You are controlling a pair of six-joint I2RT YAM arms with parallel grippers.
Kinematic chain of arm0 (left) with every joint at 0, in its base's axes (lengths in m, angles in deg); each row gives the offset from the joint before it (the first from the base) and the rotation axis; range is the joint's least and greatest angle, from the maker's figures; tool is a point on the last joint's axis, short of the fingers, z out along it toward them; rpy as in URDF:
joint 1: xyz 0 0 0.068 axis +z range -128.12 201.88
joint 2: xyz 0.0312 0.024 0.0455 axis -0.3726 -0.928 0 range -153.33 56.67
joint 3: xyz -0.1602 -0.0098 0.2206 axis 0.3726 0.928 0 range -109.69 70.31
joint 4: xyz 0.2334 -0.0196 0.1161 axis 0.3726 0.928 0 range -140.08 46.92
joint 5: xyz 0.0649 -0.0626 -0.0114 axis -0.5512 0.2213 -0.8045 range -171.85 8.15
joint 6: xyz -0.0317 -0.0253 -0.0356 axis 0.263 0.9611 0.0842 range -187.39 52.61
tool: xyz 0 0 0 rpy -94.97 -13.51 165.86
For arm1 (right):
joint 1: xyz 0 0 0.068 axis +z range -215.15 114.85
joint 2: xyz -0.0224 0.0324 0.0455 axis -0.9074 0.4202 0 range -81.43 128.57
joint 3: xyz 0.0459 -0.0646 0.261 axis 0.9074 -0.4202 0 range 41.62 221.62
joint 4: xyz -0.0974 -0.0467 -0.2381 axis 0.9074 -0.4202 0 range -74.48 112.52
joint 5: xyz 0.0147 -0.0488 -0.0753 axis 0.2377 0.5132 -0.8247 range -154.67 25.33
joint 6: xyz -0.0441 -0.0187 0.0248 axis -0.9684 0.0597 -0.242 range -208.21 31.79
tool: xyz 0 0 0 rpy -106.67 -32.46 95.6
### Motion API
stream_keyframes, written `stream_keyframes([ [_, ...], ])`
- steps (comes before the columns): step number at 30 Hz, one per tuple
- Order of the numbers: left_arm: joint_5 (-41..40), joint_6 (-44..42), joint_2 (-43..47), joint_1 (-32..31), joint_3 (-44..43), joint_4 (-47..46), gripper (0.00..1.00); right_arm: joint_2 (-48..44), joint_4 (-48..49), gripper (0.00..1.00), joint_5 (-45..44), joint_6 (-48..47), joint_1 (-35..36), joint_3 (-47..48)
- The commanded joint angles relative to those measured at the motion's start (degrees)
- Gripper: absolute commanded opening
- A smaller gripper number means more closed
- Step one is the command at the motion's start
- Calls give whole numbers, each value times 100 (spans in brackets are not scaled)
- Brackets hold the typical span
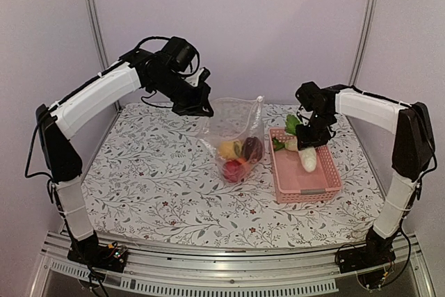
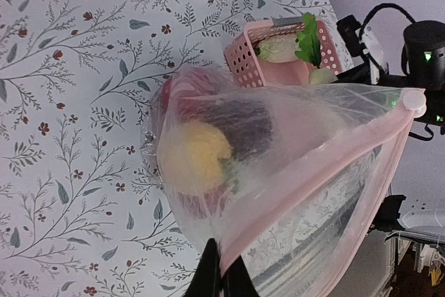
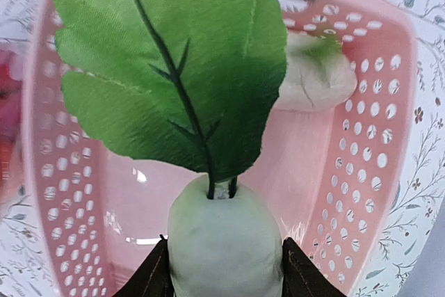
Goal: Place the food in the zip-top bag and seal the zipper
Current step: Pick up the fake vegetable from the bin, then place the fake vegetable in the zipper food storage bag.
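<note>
Left hand (image 2: 221,279) is pinched closed on the mouth edge of the clear crinkly plastic zip-top bag (image 1: 236,126). It holds the mouth up, and the bag's bottom end is down at the floral-print worktop (image 1: 153,172). I see the thin pinkish zipper strip (image 2: 316,165) running from those fingertips up to the white slider (image 2: 414,100). The mouth gapes, not sealed. Packed together in the bag's bottom: a yellow round toy fruit (image 2: 198,154), a dark purple round one (image 2: 247,123) and a red round one (image 2: 182,87).

Just right of the bag, the pink plastic lattice basket (image 1: 327,182) sits on the worktop. I can't tell if bag and basket touch.

Right hand (image 3: 222,279) is over the basket's far end. Its fingers press both flanks of the white oblong toy radish with green fabric leaves (image 3: 222,241), so it is gripping it. The radish is tilted, leaves up, lower end inside the basket; I can't tell if it clears the basket floor. A second white oblong piece with a green top (image 3: 313,78) lies in the basket's far left corner, apart from the held one.
</note>
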Motion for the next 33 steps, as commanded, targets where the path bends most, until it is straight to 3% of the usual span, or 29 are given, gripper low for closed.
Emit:
stream_keyframes([
  [1, 61, -29, 46, -11, 59, -125, 0, -887, 5, 34, 523, 98, 78, 737],
  [3, 74, -32, 31, -12, 62, -133, 0, -1107, 141, 26, 768, 83, 212, 1051],
  [12, 275, 69, -33, -1, 56, -303, 0, -2061, 1912, 17, 1753, -19, 1213, 1374],
  [17, 456, 195, -72, -2, 72, -438, 0, -1876, 2516, 0, 1731, -84, 1709, 1418],
  [29, 747, 317, -85, 25, 30, -502, 0, -1240, 3204, 1, 871, -259, 2152, 1579],
  [32, 876, 340, -91, 67, 30, -504, 0, -1096, 3366, 10, 648, -407, 2178, 1517],
  [33, 904, 344, -94, 82, 30, -504, 0, -1049, 3394, 21, 647, -498, 2192, 1510],
])
